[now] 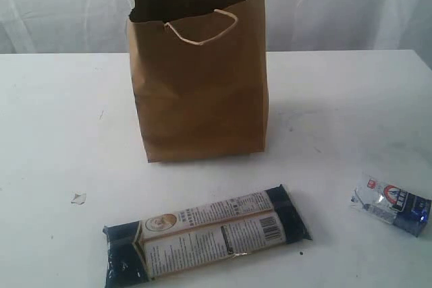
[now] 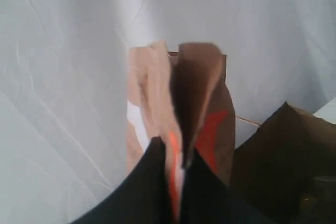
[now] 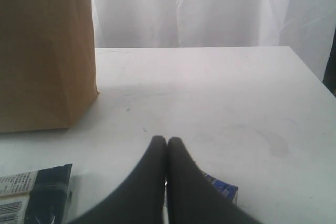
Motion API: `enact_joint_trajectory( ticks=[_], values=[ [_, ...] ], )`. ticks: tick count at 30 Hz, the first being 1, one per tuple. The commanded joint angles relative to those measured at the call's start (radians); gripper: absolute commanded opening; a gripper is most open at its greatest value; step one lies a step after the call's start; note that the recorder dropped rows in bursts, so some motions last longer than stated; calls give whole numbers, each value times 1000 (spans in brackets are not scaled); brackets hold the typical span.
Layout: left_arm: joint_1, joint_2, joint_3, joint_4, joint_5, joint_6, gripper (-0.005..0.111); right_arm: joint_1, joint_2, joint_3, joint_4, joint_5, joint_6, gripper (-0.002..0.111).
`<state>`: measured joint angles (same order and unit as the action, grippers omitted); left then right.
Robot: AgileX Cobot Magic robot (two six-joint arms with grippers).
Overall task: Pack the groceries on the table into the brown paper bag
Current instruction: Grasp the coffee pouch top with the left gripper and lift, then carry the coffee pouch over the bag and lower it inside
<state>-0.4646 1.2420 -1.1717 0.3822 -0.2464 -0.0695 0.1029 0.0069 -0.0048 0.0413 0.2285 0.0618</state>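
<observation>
The left tool (image 2: 176, 153) grasped the brown pouch with orange label (image 2: 210, 103) just beside the brown paper bag's (image 2: 278, 161) mouth. Let go too early, it could catch the rim and drop outside. The right tool (image 3: 166, 141) hung clenched and empty near the bag.

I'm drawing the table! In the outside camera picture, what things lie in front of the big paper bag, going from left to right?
small white scrap → long dark-blue packet → small blue-silver packet
</observation>
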Motion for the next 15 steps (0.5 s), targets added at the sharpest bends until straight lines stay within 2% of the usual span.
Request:
enact_joint_trajectory(
  ticks=[1, 11, 15],
  values=[
    [-24, 14, -5, -3, -127, -14, 0, -4, -7, 5, -9, -7, 4, 0],
    [-40, 108, -36, -1, -117, -32, 0, -4, -7, 5, -9, -7, 4, 0],
    [-70, 139, -61, 16, -70, -44, 0, -4, -7, 5, -9, -7, 4, 0]
  ],
)
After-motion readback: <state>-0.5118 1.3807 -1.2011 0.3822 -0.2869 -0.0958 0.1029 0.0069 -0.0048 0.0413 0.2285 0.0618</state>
